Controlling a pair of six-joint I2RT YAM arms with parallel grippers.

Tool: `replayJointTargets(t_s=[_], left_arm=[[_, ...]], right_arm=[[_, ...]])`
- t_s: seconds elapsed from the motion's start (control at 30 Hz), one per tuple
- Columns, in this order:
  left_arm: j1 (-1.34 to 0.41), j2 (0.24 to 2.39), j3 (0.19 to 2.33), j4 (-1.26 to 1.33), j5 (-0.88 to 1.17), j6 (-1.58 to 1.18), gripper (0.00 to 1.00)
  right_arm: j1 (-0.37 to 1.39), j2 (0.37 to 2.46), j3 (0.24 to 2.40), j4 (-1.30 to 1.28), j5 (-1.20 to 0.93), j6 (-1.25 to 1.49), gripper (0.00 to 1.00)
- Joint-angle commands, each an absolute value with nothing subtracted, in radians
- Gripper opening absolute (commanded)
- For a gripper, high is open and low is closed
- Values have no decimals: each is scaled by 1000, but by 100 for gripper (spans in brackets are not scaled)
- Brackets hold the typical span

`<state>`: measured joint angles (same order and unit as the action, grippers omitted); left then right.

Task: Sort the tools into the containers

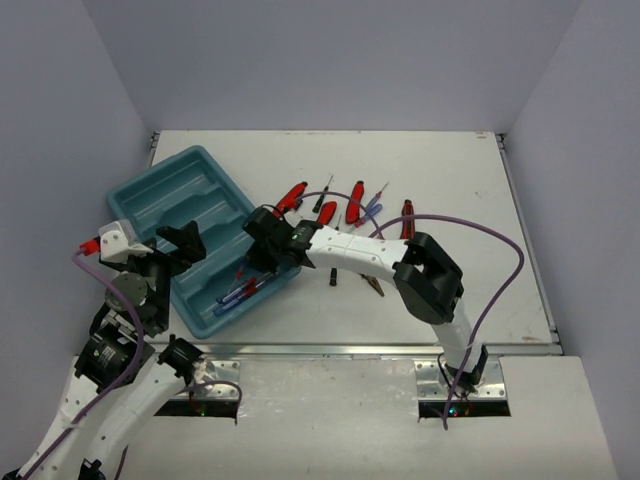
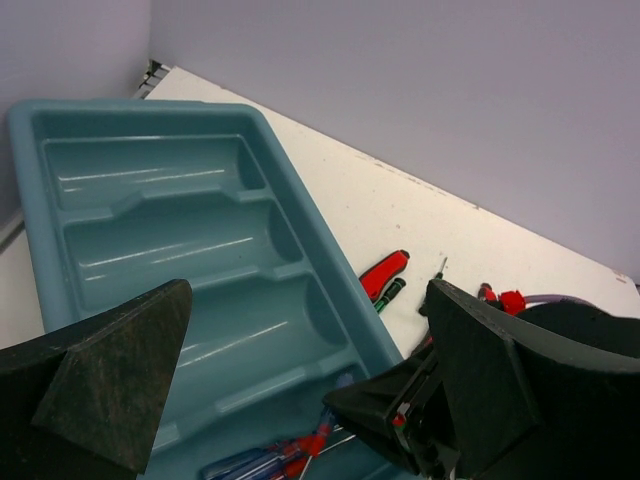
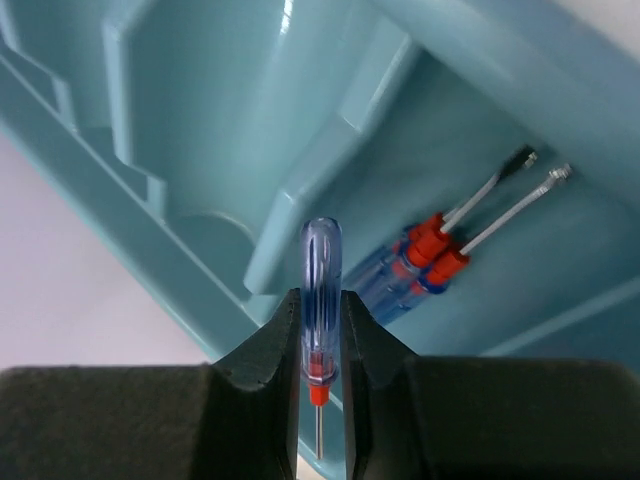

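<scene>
- Gripping a blue-handled screwdriver [image 3: 320, 290], the right hand [image 3: 320, 330] hangs above the tray [image 3: 200, 120] — handle toward 12 o'clock.
- Two matching screwdrivers [image 3: 415, 265] lie at 2 o'clock, slanted.
- Wide open — the left hand [image 2: 305, 380].

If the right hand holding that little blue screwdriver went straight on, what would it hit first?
Likely the teal tray: the blue screwdriver held in the right hand leads, its handle aimed at a divider wall beside two blue screwdrivers lying inside. Depth is hard to judge.
</scene>
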<state>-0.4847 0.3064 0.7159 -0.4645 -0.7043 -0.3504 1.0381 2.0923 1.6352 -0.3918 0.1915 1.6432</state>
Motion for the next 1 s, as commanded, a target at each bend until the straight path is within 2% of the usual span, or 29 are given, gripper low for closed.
replayJointTargets(t_s=[0.0, 0.07, 0.1, 0.13, 0.23, 0.33, 0.53, 0.67, 0.77, 0.83, 0.97], left_arm=[[-473, 312, 713, -420, -713, -358, 100], [-473, 317, 713, -419, -710, -356, 100], [-474, 322, 715, -417, -707, -356, 100], [-474, 324, 715, -419, -706, -354, 100], [-474, 327, 715, -418, -705, -353, 100], [-474, 326, 713, -418, -705, -353, 100], [-474, 351, 710, -416, -686, -345, 100], [-474, 418, 707, -401, -592, -318, 100], [-474, 508, 720, -401, -505, -305, 100], [-474, 553, 733, -408, -477, -304, 100], [-474, 578, 735, -411, -454, -299, 100]], right_arm=[[1062, 2045, 1635, -424, 278, 1698, 18], [1065, 2032, 1613, -423, 286, 1703, 20], [1066, 2016, 1597, -411, 290, 1701, 31], [1068, 2012, 1589, -408, 288, 1698, 37], [1069, 2005, 1585, -400, 282, 1683, 42], [1071, 1996, 1585, -389, 277, 1658, 55], [1065, 1869, 1566, -373, 363, 1478, 70], [956, 1760, 1474, -392, 385, 1328, 81], [792, 1632, 1320, -397, 290, 1310, 83], [697, 1568, 1232, -412, 304, 1299, 83], [562, 1562, 1200, -523, 398, 1287, 73]])
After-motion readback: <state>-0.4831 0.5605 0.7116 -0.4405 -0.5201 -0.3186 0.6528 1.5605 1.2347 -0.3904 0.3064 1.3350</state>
